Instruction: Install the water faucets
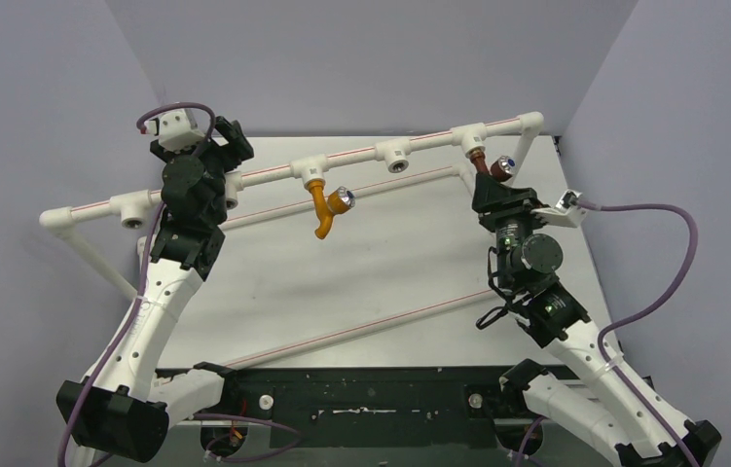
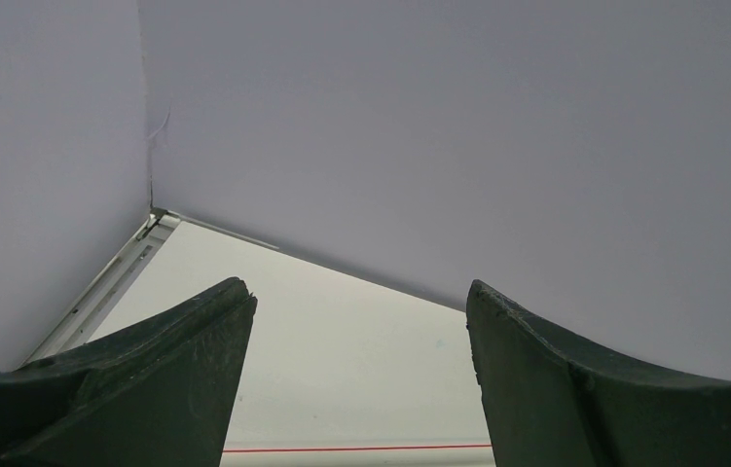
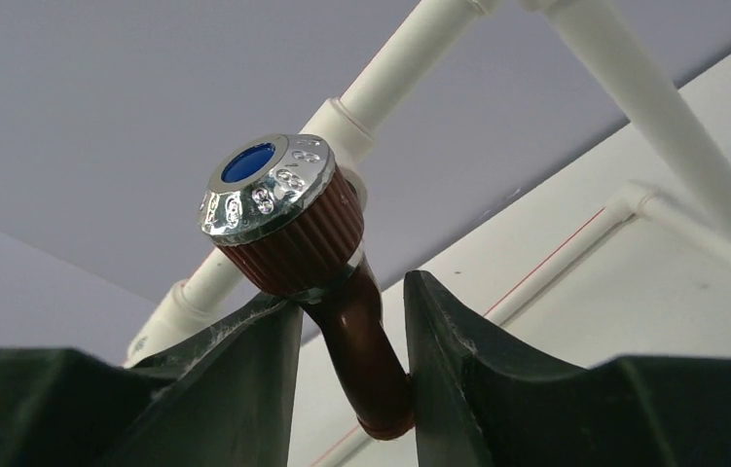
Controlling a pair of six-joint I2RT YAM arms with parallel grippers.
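Care is needed: the red-brown faucet sits in a socket near the right end of the pipe, its spout between the jaws of the right tool. Whether they press it, I cannot tell. Draw back straight, without twisting it.

Left gripper wide, right gripper unclear

White pipe frame stands on the table.
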